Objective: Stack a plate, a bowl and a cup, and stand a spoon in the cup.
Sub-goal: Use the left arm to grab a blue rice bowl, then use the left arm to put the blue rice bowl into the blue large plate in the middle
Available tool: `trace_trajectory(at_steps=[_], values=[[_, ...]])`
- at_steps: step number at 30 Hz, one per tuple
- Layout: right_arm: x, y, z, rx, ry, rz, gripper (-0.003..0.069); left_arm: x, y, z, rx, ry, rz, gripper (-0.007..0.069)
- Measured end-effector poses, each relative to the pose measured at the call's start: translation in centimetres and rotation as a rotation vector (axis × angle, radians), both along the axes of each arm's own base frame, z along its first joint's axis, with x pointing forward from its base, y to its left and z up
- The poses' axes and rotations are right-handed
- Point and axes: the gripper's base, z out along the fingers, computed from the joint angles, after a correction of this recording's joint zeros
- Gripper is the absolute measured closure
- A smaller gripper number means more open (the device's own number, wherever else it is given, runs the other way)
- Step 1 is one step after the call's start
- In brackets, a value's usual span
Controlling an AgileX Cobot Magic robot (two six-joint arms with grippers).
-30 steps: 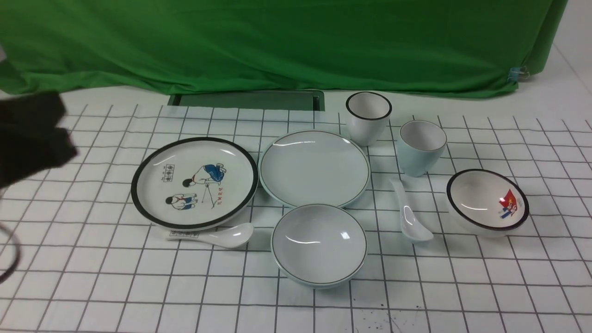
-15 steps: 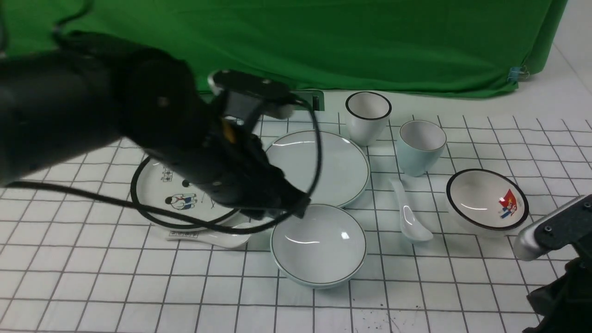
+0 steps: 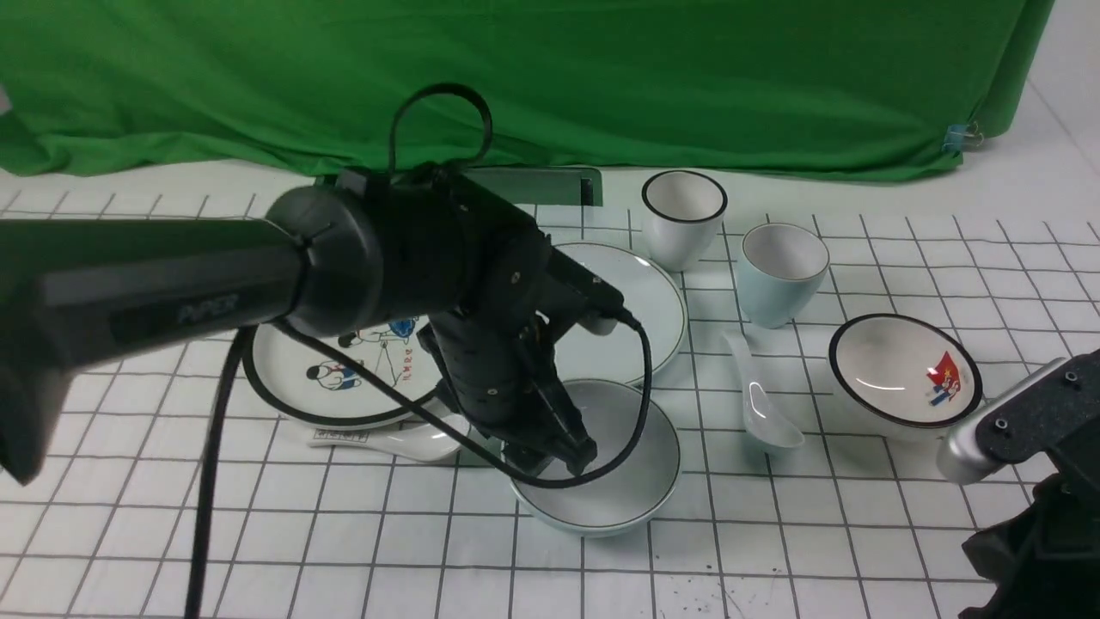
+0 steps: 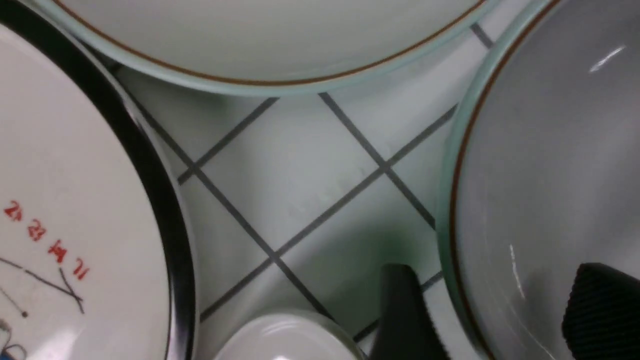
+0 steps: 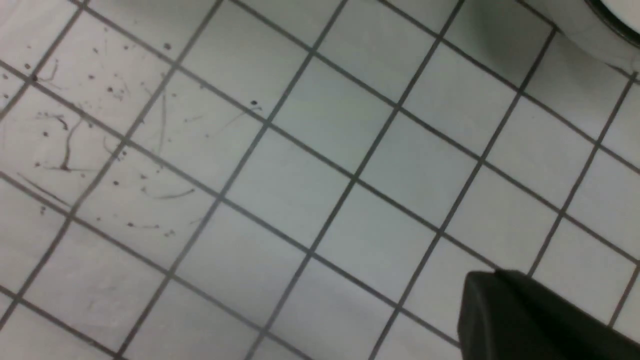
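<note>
Front view bright and fairly crisp | small white glints on the bowl (image 3: pixel 601 499) and spoon (image 3: pixel 760 404) | soft, faint shadows on the gridded tabletop (image 3: pixel 387 533) | left wrist view dimmer, near fingertip (image 4: pixel 407 310) blurred | right wrist view greyish, softly shaded, grid lines straight

Shown are a plain pale blue-green bowl (image 3: pixel 601 499), a white plate (image 3: pixel 339 378) with black rim and cartoon figures, and a green cloth (image 3: pixel 550 77).
</note>
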Motion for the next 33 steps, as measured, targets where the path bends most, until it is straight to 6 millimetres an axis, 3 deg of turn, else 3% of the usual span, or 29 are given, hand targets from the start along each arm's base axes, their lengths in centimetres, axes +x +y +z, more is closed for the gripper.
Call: trace_trajectory(at_steps=[3, 5, 10, 12, 13, 15, 16, 17, 19, 21, 23, 24, 27, 33], values=[[0.1, 0.0, 0.1, 0.007, -0.018, 0.0, 0.064, 0.2, -0.3, 0.2, -0.025, -0.008, -0.009, 0.0528], [0.2, 0.1, 0.1, 0.01, -0.025, -0.001, 0.0639, 0.2, -0.7, 1.0, -0.066, -0.012, -0.013, 0.0608], [0.2, 0.1, 0.2, 0.012, -0.032, -0.001, 0.0634, 0.9, -1.2, 4.3, -0.139, -0.042, 0.019, 0.0633], [0.3, 0.1, 0.2, 0.016, -0.041, -0.001, 0.063, 2.3, -0.9, 7.2, -0.209, -0.122, 0.059, 0.0633], [0.3, 0.1, 0.2, 0.016, -0.041, -0.001, 0.063, 2.4, -0.9, 7.4, -0.215, -0.131, 0.061, 0.0633], [0.3, 0.1, 0.3, 0.018, -0.046, -0.002, 0.0627, 4.6, 0.1, 9.6, -0.307, -0.227, 0.127, 0.0633], [0.3, 0.1, 0.3, 0.018, -0.046, -0.002, 0.0627, 5.0, 0.3, 9.8, -0.319, -0.238, 0.141, 0.0633], [0.3, 0.1, 0.3, 0.019, -0.047, -0.002, 0.0624, 6.6, 1.3, 10.1, -0.357, -0.273, 0.194, 0.0633], [0.3, 0.1, 0.3, 0.019, -0.048, -0.002, 0.0622, 7.8, 2.0, 9.7, -0.377, -0.28, 0.231, 0.0633], [0.3, 0.1, 0.3, 0.019, -0.048, -0.002, 0.062, 10.6, 3.9, 7.3, -0.398, -0.233, 0.33, 0.0633], [0.3, 0.1, 0.3, 0.019, -0.049, -0.002, 0.0619, 11.2, 4.5, 6.3, -0.39, -0.208, 0.351, 0.0633], [0.3, 0.1, 0.3, 0.019, -0.049, -0.002, 0.0617, 12.1, 5.3, 4.7, -0.366, -0.164, 0.376, 0.0633], [0.4, 0.1, 0.3, 0.022, -0.056, -0.002, 0.0615, 12.6, 5.6, 3.0, -0.344, -0.123, 0.388, 0.0633], [0.5, 0.2, 0.4, 0.028, -0.072, -0.002, 0.0616, 12.8, 5.4, 1.9, -0.33, -0.094, 0.386, 0.0633]])
